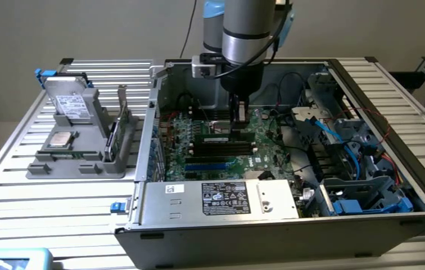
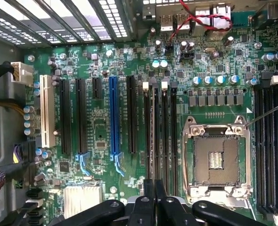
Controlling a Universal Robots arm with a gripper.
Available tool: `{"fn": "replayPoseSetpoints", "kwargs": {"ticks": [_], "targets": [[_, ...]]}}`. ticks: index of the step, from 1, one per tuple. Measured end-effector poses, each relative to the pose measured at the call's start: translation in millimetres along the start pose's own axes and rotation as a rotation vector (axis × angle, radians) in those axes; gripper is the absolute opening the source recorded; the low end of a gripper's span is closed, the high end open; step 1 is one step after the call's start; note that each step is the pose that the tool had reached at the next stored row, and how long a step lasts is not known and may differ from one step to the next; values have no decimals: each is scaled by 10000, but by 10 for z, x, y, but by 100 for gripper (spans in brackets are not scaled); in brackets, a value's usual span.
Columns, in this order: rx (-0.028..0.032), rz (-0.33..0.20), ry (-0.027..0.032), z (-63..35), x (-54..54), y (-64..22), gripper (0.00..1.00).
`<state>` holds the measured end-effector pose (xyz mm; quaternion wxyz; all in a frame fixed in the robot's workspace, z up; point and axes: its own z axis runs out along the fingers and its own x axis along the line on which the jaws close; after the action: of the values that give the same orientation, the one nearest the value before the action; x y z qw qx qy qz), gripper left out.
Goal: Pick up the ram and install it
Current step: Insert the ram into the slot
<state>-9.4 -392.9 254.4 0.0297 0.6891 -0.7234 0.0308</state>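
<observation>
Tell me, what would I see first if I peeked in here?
A big silver robot arm reaches down into an open computer case, its gripper low over the green motherboard. On that board, one bright blue slot stands out among black ones, with an empty square metal socket further along.

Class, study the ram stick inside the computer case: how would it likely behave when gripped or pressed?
The ram looks thin and narrow, so probably light and fairly stiff, though it might flex if pressed unevenly. A bare green board, it is likely fragile. Flat-sided, it should not roll.
</observation>
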Motion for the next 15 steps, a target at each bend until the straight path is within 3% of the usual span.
{"fn": "replayPoseSetpoints", "kwargs": {"ticks": [8,11,15], "targets": [[7,-6,70,36,-3,0,12],[-20,-73,69,38,-3,0,12],[-108,-131,73,38,-3,-3,12]]}}
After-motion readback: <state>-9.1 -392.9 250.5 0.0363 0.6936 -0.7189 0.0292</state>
